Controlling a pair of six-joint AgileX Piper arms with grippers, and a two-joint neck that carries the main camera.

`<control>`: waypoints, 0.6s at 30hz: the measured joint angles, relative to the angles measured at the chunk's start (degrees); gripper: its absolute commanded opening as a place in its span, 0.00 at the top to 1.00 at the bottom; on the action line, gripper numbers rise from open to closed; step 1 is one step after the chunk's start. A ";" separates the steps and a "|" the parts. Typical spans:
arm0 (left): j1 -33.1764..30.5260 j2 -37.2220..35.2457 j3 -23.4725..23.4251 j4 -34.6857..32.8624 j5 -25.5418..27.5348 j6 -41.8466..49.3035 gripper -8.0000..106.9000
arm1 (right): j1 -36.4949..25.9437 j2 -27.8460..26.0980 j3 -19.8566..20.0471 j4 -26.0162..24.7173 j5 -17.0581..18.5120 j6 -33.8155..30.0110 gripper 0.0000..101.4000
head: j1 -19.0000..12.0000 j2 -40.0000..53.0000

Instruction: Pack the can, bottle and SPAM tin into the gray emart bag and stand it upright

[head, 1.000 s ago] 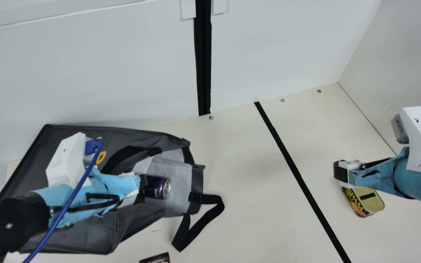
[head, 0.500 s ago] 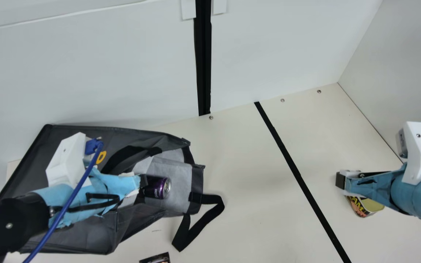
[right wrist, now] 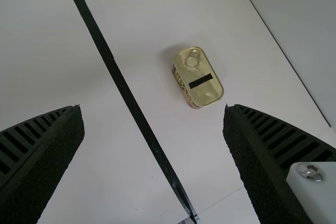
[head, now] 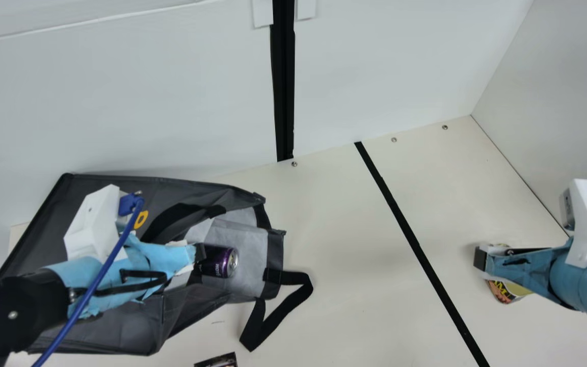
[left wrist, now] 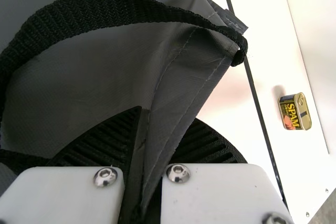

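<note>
Pinching the gray bag (head: pixel 120 334) in my left claw (head: pixel 199 253), I had my right claw (head: pixel 480 258) spread near the SPAM tin (right wrist: pixel 207 91).

In the main view, the left gripper (head: pixel 201 252) and its arm covered part of the gray bag (head: pixel 130 331) and the far end of the purple can (head: pixel 220 262), while the right gripper (head: pixel 480 258) hid much of the SPAM tin (head: pixel 507 291). The bottom edge there cut off a dark thing (head: pixel 217 361), leaving too little in sight to tell what it was. In the left wrist view, bag cloth hid the inner faces of the fingers (left wrist: pixel 210 145), and the black strap (left wrist: pixel 94 11) ran out past the edge.
</note>
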 measured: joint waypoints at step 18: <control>0.00 0.00 0.00 0.00 0.00 0.00 1.00 | -2.92 2.51 0.18 -1.14 -0.11 -5.94 0.06 | -0.09 0.00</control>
